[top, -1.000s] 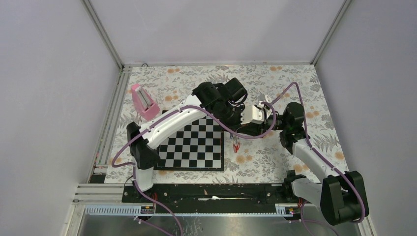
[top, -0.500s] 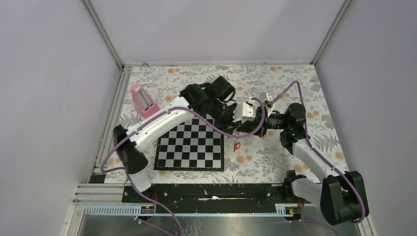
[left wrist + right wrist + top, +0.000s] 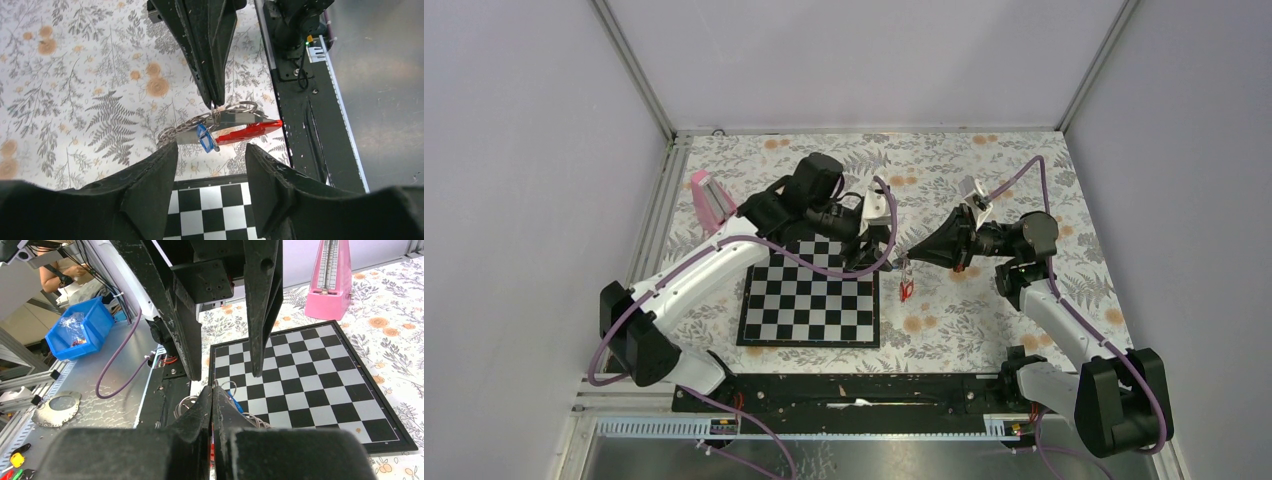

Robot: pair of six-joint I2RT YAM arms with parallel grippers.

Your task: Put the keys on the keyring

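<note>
My right gripper (image 3: 908, 259) is shut on the keyring (image 3: 239, 107), its tips pinching the thin wire ring just off the chessboard's right edge. The ring's white-and-red fob (image 3: 248, 132) and a key with a blue tag (image 3: 205, 139) hang at the pinched tips; more wire loops (image 3: 174, 131) trail to one side. From above mostly the red part (image 3: 905, 290) shows. I cannot make out the red-tagged key apart from the fob. My left gripper (image 3: 210, 172) stands open a short way from the bunch, over the board's corner, with nothing between its fingers (image 3: 186, 342).
The chessboard (image 3: 809, 300) lies on the front left part of the flowered cloth. A pink wedge-shaped block (image 3: 706, 197) stands at the back left. The black base rail (image 3: 305, 125) runs along the near edge. A blue bin (image 3: 80, 327) sits off the table.
My left gripper has opened and risen a little, still near the right gripper. The right gripper has stayed fully closed and keeps hold of the keyring, raised slightly.
</note>
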